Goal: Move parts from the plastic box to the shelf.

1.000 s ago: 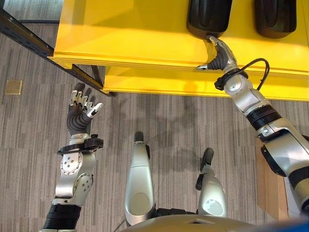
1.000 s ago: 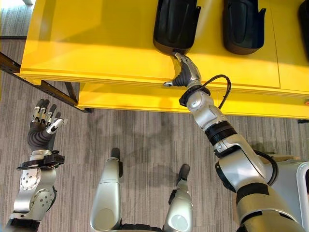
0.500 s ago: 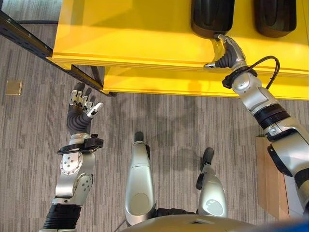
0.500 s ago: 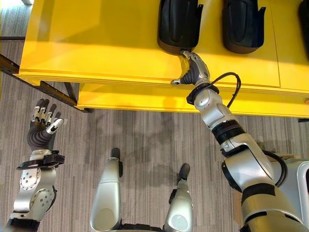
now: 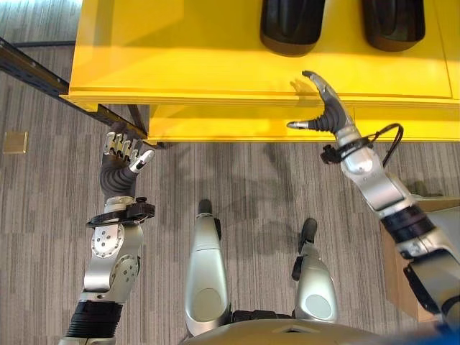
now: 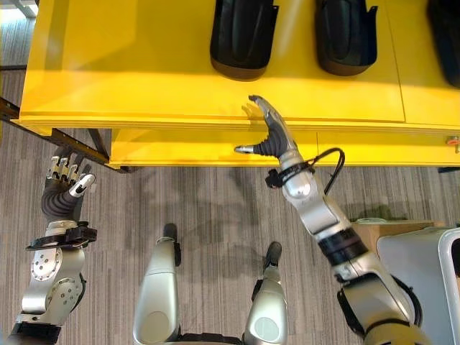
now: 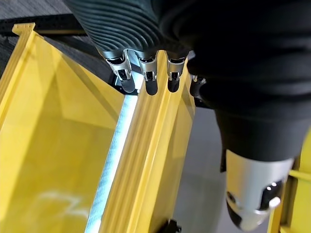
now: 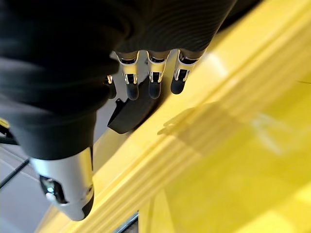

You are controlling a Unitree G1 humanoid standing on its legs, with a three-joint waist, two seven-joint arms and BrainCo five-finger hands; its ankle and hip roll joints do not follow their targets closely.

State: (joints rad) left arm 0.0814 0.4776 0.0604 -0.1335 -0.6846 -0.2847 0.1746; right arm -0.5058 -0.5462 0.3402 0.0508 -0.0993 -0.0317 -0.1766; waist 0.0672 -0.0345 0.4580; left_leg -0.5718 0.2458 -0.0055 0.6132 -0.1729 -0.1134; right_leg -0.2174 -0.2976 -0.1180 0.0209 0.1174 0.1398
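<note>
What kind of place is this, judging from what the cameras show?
Probably a workshop or parts-storage area. A yellow shelf on a dark metal frame holds black moulded parts, and the floor is grey striped carpet. Both hands, left and right, are open.

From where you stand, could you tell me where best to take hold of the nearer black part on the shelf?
Probably by the rounded near end of the black part, coming from the shelf's front edge. That end faces the open right hand, its long sides are free, and another part lies apart beside it.
</note>
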